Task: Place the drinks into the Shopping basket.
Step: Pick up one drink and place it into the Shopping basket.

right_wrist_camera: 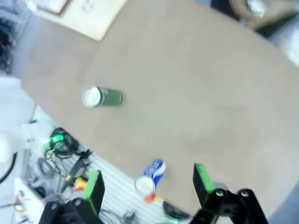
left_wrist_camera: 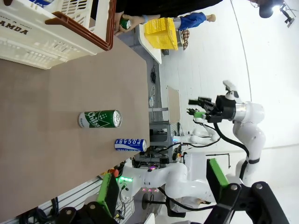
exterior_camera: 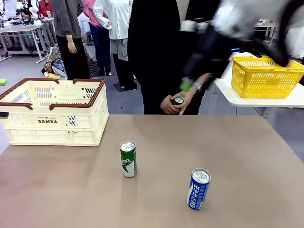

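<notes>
Blue can, lettered "POCARI", stood lower right; green can at centre. Left gripper, right gripper spread open, empty, well apart from cans. "DAMDA" basket set upper left.

Showing green can standing upright mid-table, blue can standing upright nearer the front edge, cream brown-rimmed Shopping basket sitting at the far left corner.

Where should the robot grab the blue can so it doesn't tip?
Probably the blue can is best held around the middle of its round body, coming straight down from above. It stands upright on the table, slim, with free space all round and the green can well apart.
</notes>
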Action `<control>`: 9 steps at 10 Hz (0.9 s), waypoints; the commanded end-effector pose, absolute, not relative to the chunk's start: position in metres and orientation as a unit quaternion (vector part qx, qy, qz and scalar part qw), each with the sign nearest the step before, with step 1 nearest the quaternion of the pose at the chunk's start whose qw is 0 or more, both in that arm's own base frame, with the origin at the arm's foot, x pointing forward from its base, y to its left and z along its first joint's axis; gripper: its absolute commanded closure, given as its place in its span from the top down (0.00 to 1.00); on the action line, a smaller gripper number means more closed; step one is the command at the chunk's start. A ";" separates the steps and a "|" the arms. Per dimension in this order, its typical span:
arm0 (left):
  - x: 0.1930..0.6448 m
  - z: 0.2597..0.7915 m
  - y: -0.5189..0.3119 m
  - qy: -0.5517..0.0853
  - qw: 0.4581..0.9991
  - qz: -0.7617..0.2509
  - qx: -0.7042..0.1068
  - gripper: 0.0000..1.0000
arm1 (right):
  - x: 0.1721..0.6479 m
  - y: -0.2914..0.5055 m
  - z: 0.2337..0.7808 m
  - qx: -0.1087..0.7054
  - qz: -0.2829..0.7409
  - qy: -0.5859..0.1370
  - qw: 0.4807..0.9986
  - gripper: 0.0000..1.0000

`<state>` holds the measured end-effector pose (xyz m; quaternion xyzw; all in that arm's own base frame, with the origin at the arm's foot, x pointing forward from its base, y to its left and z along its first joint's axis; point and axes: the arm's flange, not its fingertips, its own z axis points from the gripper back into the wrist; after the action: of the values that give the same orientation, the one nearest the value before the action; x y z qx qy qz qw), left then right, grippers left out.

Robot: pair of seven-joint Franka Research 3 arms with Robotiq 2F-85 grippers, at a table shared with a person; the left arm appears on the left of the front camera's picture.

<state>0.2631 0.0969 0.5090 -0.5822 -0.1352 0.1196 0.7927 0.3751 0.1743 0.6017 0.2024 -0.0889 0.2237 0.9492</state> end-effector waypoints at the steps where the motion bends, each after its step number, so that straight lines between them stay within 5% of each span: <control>1: 0.263 0.510 0.097 -0.141 0.787 0.112 -0.590 1.00 | 0.352 -0.002 0.595 0.341 0.139 -0.061 0.928 1.00; 4: 0.263 0.510 0.097 -0.141 0.787 0.112 -0.590 1.00 | 0.319 -0.165 0.551 0.487 0.077 -0.003 0.870 1.00; 6: 0.263 0.510 0.097 -0.141 0.787 0.112 -0.590 1.00 | 0.302 -0.229 0.496 0.590 0.033 -0.045 0.805 1.00; 8: 0.263 0.510 0.097 -0.141 0.787 0.112 -0.590 1.00 | 0.296 -0.243 0.442 0.612 0.003 -0.088 0.786 1.00; 9: 0.263 0.510 0.097 -0.141 0.787 0.112 -0.590 1.00 | 0.265 -0.246 0.476 0.580 0.007 -0.049 0.813 1.00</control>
<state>0.2631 0.0968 0.5090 -0.5822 -0.1351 0.1196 0.7928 0.2762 -0.2565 0.4373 0.6028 -0.0587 -0.0121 0.7956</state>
